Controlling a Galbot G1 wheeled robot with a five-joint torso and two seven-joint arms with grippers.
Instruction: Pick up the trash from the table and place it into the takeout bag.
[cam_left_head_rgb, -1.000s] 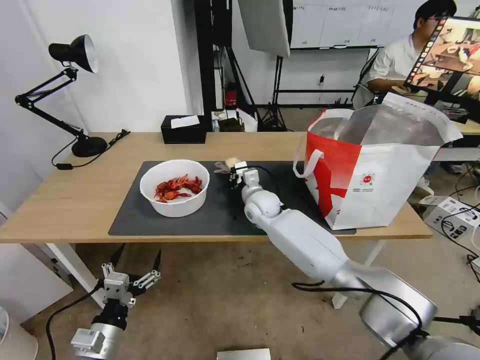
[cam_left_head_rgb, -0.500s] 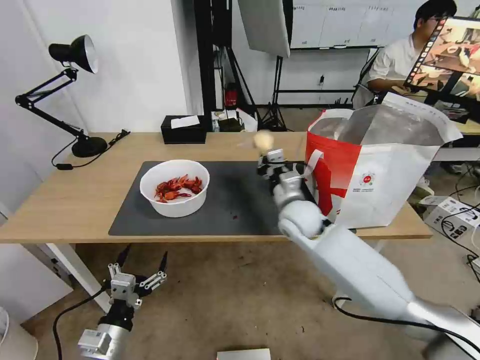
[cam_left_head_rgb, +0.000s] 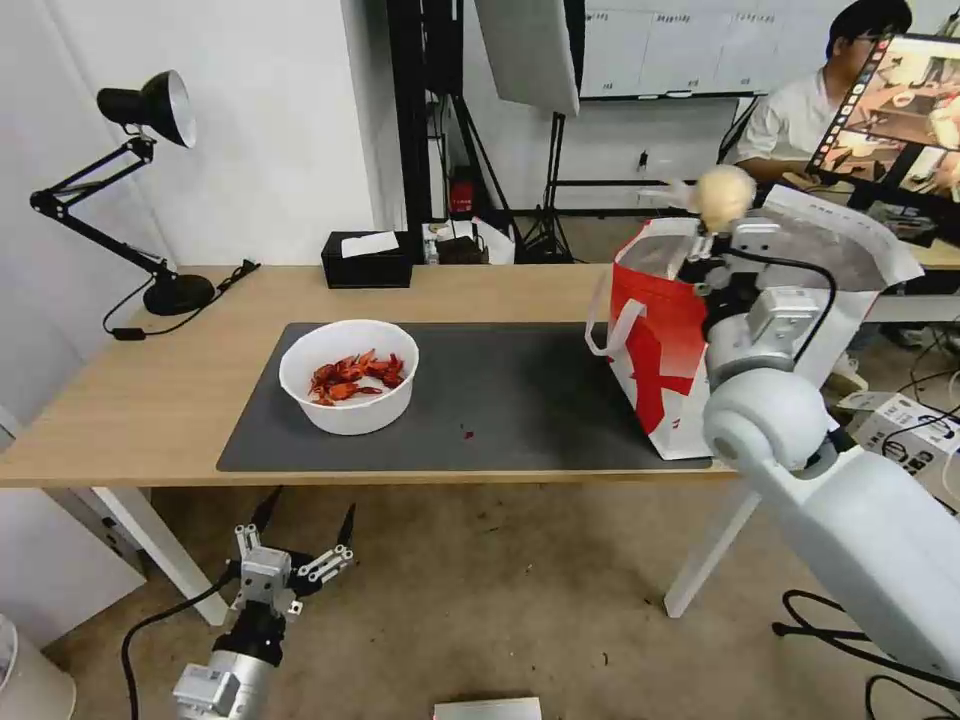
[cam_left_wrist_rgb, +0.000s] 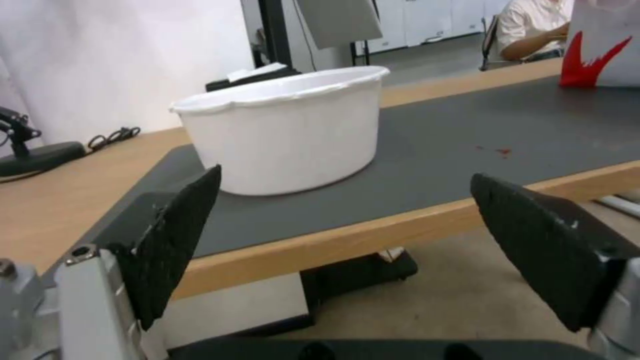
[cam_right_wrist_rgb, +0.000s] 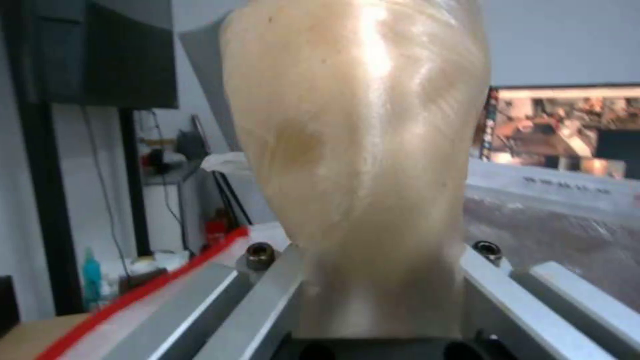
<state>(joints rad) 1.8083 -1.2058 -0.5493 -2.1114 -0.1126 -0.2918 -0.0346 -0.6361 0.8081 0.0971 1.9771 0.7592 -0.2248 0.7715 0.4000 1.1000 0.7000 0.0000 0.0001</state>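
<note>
Above the takeout bag (cam_left_head_rgb: 760, 340), right claw (cam_left_head_rgb: 722, 232) grips beige lump (cam_left_head_rgb: 724, 196).

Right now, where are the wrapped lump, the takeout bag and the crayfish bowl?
beige plastic-wrapped lump (cam_left_head_rgb: 722, 196), head view, on its rounded top, held by the right gripper (cam_left_head_rgb: 716, 238) above the bag's mouth.
takeout bag (cam_left_head_rgb: 660, 330), head view, on its red side panel.
white bowl (cam_left_head_rgb: 350, 413), head view, on its front wall.

A long light-wood table (cam_left_head_rgb: 150, 400) bears a dark grey rectangular mat (cam_left_head_rgb: 500, 400); on it, a white round bowl of red crayfish shells (cam_left_head_rgb: 349, 375) beyond the left gripper (cam_left_head_rgb: 300, 530), and a white-and-red takeout bag (cam_left_head_rgb: 740, 330) beneath the right gripper (cam_left_head_rgb: 722, 235). A black desk lamp (cam_left_head_rgb: 150, 190) and black tissue box (cam_left_head_rgb: 367, 258) stand on bare wood.
</note>
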